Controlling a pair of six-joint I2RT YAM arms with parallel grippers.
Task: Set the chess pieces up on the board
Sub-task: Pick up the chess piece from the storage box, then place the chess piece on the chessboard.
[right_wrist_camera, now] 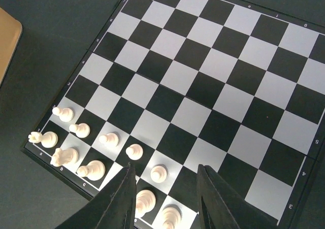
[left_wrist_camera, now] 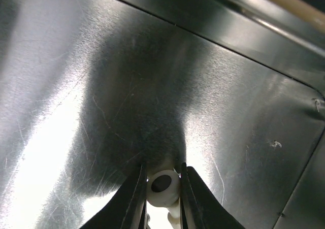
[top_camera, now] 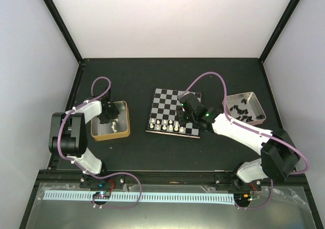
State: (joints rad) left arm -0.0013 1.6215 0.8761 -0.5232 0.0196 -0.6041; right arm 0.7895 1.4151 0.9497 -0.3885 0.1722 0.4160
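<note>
The board [top_camera: 172, 104] lies mid-table. Several cream-white chess pieces [top_camera: 167, 125] stand on its two near rows at the left. In the right wrist view, white pawns [right_wrist_camera: 134, 151] and back-row pieces [right_wrist_camera: 92, 169] stand on the board [right_wrist_camera: 203, 76]. My right gripper [right_wrist_camera: 166, 169] is open and empty just above them; it also shows in the top view [top_camera: 184, 116]. My left gripper [top_camera: 108, 118] is down inside the gold-sided tin [top_camera: 124, 118]. In the left wrist view it [left_wrist_camera: 162, 181] is shut on a white piece [left_wrist_camera: 163, 187], base toward the camera, over the tin floor [left_wrist_camera: 152, 87].
A pinkish-silver tin [top_camera: 256, 101] at the right of the board holds several black pieces [top_camera: 242, 112]. A few white pieces [top_camera: 116, 126] lie in the gold-sided tin. Black frame posts stand at the table's far corners.
</note>
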